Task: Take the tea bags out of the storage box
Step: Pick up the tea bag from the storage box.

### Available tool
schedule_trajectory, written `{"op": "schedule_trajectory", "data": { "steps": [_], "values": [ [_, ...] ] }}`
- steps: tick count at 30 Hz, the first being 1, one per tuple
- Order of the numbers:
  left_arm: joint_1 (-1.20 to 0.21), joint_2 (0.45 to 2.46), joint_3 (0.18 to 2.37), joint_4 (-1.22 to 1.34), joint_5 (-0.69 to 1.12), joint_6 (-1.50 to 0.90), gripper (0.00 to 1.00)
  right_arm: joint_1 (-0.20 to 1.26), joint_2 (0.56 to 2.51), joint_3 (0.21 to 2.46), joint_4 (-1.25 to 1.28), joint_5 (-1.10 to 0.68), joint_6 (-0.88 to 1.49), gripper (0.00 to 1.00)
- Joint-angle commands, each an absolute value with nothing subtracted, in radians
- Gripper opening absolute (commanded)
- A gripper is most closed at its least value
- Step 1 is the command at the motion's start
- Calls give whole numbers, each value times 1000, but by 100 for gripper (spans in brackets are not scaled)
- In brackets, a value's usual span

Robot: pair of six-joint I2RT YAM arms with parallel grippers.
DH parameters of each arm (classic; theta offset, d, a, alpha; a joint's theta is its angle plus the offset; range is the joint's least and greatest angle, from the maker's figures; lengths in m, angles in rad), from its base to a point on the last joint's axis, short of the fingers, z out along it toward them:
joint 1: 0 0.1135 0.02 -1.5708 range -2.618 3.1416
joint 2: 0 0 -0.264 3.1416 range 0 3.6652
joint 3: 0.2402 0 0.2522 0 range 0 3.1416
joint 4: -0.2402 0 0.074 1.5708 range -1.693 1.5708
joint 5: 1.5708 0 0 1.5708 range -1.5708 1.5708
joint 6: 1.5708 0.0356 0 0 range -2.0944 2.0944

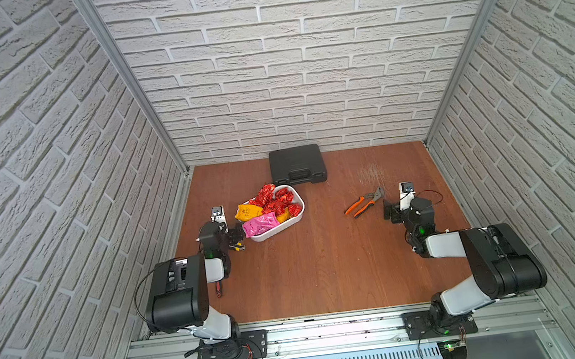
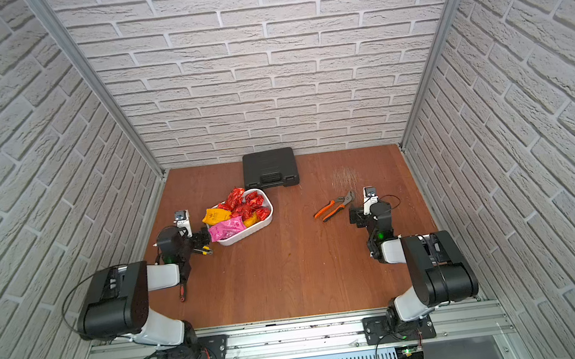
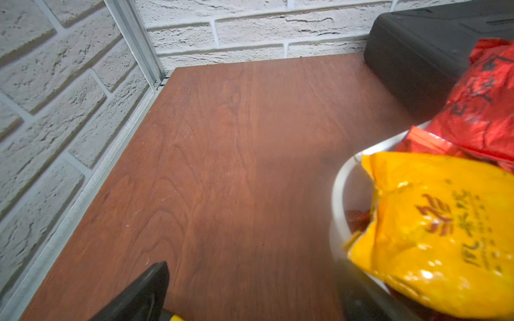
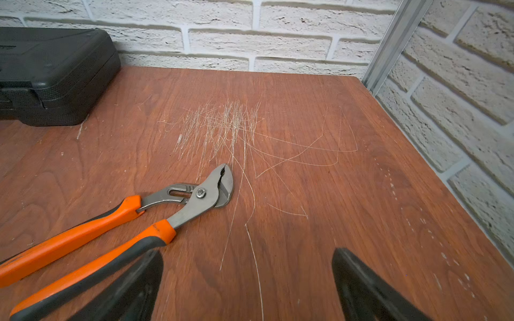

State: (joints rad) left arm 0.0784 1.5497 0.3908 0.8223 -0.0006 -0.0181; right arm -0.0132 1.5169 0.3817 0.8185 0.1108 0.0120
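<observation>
The white storage box (image 1: pixel 299 215) (image 2: pixel 268 220) stands left of the table's centre, heaped with tea bags: red ones (image 1: pixel 275 198) (image 2: pixel 244 203) at the back, a yellow one (image 1: pixel 248 212) and a pink one (image 1: pixel 261 224) hanging over its near-left rim. In the left wrist view the yellow tea bag (image 3: pixel 434 228) and red tea bags (image 3: pixel 484 105) fill the box's rim (image 3: pixel 338 194). My left gripper (image 1: pixel 229 233) (image 3: pixel 250 280) is open and empty, right beside the box's left end. My right gripper (image 1: pixel 394 209) (image 4: pixel 247 278) is open and empty, far from the box.
A closed black hard case (image 1: pixel 297 166) (image 4: pixel 50 75) sits at the back wall. Orange-handled pliers (image 1: pixel 365 202) (image 4: pixel 125 222) lie just left of my right gripper. A yellow-and-black tool tip (image 1: pixel 237 247) and a red handle (image 1: pixel 218 289) show under my left arm. Brick walls enclose three sides.
</observation>
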Motion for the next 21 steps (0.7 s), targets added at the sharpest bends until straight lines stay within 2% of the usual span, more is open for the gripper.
{"op": "schedule_trajectory", "data": {
  "steps": [1,16,21],
  "values": [
    [84,1550,401,855,16,-9,98,-12,1514,392,842,116,16,99],
    [89,1543,394,861,23,-12,98,-12,1506,390,843,109,10,99],
    [88,1410,376,779,4,-14,98,-8,1367,399,704,74,-16,99]
  ]
}}
